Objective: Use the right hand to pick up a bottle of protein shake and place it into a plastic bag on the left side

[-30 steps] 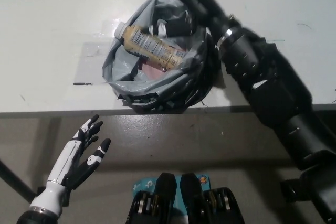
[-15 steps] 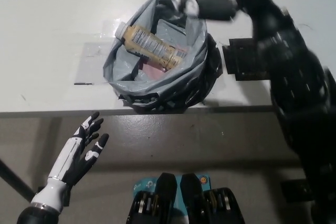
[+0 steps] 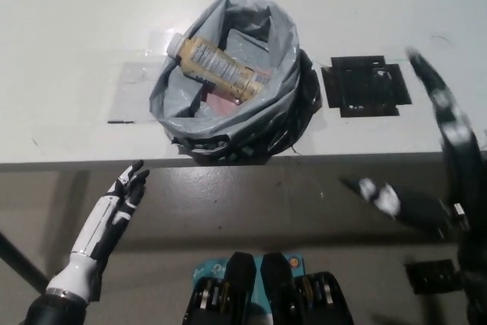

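Tabletop (image 3: 68, 51) bare from 9 through 12 o'clock of the plastic bag (image 3: 262, 123); free passage there. Bag mouth gapes upward, bottle (image 3: 221, 66) lying across it. At 3 o'clock a flat black mat (image 3: 365, 85), no hindrance. My left hand is low in front of the tabletop's edge, my right hand raised at the right.

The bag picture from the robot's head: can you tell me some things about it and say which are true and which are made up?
1. The protein shake bottle lies on its side inside the grey plastic bag. True.
2. The black right hand is holding the bottle. False: it is blurred, raised at the right, away from the bag.
3. The white left hand is in front of the table edge, holding nothing. True.
4. The bag sits on the floor. False: it stands on the white table.
5. A black square mat lies right of the bag. True.
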Available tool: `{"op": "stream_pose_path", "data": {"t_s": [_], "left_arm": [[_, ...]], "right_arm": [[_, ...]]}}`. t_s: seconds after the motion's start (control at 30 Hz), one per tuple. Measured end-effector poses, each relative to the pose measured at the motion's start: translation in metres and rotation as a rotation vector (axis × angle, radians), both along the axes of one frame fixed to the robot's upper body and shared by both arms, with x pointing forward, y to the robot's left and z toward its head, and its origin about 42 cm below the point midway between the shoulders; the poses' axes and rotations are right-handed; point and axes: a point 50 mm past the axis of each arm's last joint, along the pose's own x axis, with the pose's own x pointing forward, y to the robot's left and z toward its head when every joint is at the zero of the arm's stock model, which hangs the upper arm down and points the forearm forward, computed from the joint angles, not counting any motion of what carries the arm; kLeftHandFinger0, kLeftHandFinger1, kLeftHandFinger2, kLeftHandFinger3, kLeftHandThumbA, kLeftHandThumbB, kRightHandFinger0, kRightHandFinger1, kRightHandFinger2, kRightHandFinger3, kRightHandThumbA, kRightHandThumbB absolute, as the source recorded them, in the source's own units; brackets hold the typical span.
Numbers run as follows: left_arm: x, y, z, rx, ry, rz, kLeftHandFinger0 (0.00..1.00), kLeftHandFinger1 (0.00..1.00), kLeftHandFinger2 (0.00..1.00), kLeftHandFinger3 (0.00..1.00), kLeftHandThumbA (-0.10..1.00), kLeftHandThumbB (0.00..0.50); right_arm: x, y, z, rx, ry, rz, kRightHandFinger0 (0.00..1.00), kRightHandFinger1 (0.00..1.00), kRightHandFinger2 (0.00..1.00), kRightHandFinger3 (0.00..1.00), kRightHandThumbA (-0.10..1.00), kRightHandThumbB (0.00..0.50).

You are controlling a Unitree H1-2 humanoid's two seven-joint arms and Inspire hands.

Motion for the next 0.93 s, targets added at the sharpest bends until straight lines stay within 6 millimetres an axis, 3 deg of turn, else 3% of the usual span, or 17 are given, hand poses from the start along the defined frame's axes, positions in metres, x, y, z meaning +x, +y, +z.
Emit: {"op": "stream_pose_path", "data": {"t_s": [0.03,0.07,0.17,0.23,0.3,0.37,0.63,0.83,0.93], "left_arm": [[0.0,0.0,0.0,-0.002,0.0,0.0,1.0,1.0,1.0,1.0,0.96,0.151],[0.001,-0.001,0.0,-0.006,-0.001,-0.001,1.0,1.0,1.0,1.0,0.96,0.149],[0.001,-0.002,0.001,-0.01,-0.003,-0.003,1.0,1.0,1.0,1.0,0.95,0.159],[0.0,-0.001,0.0,-0.01,0.0,-0.003,1.0,1.0,1.0,1.0,0.95,0.144],[-0.001,-0.001,-0.001,-0.009,0.002,-0.002,1.0,1.0,1.0,1.0,0.95,0.151],[-0.003,-0.001,-0.003,-0.008,0.01,-0.001,1.0,1.0,1.0,1.0,0.95,0.152],[-0.004,-0.003,-0.002,-0.007,0.008,-0.01,1.0,1.0,1.0,1.0,0.92,0.129],[-0.007,-0.005,-0.005,-0.001,0.016,-0.023,1.0,1.0,1.0,1.0,0.9,0.123],[-0.007,-0.005,-0.005,0.005,0.018,-0.032,1.0,1.0,1.0,1.0,0.89,0.122]], "right_arm": [[0.002,-0.002,-0.008,0.007,0.026,-0.011,1.0,1.0,1.0,1.0,0.94,0.228],[0.008,-0.005,-0.026,0.019,0.082,-0.032,1.0,1.0,1.0,1.0,0.84,0.207],[0.021,-0.008,-0.057,0.031,0.18,-0.055,1.0,1.0,1.0,1.0,0.83,0.226],[0.027,-0.011,-0.084,0.041,0.268,-0.07,1.0,1.0,1.0,1.0,0.81,0.194],[0.029,-0.011,-0.093,0.046,0.296,-0.073,1.0,1.0,1.0,1.0,0.8,0.179],[0.033,-0.013,-0.117,0.056,0.372,-0.082,1.0,1.0,1.0,1.0,0.79,0.176],[0.035,-0.019,-0.141,0.045,0.447,-0.091,1.0,1.0,1.0,1.0,0.8,0.208],[0.03,-0.017,-0.146,0.044,0.453,-0.081,1.0,1.0,1.0,1.0,0.84,0.231],[0.029,-0.016,-0.148,0.044,0.458,-0.076,1.0,1.0,1.0,1.0,0.82,0.212]]}}
